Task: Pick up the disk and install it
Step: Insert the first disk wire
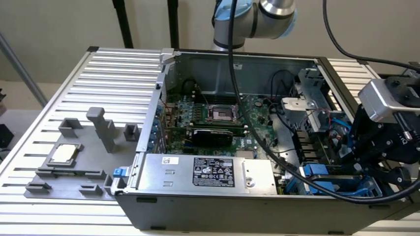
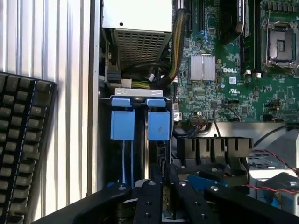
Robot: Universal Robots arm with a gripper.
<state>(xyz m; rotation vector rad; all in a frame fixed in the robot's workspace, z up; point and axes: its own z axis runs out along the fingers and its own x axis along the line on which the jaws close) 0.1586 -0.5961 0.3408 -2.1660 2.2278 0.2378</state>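
Hanging over the drive bay at the corner of the open computer case (image 1: 229, 214) on the exterior view's right: the claw (image 2: 164, 176), narrow, black fingers (image 2: 148, 200) drawn close together. At its fingertips, in the bay: the disk (image 2: 158, 122), thin metal edge in plain view. Just beside: 2 blue bay parts, the 2 fronts level and parted by a thin gap. Near the bay: green motherboard (image 2: 224, 79) and power supply (image 2: 135, 23). Out on the slatted table (image 1: 85, 78), well apart from the bay: grey fixture (image 1: 69, 173) carrying 1 small square chip (image 1: 64, 153). Alongside the case: black keyboard (image 2: 23, 154).
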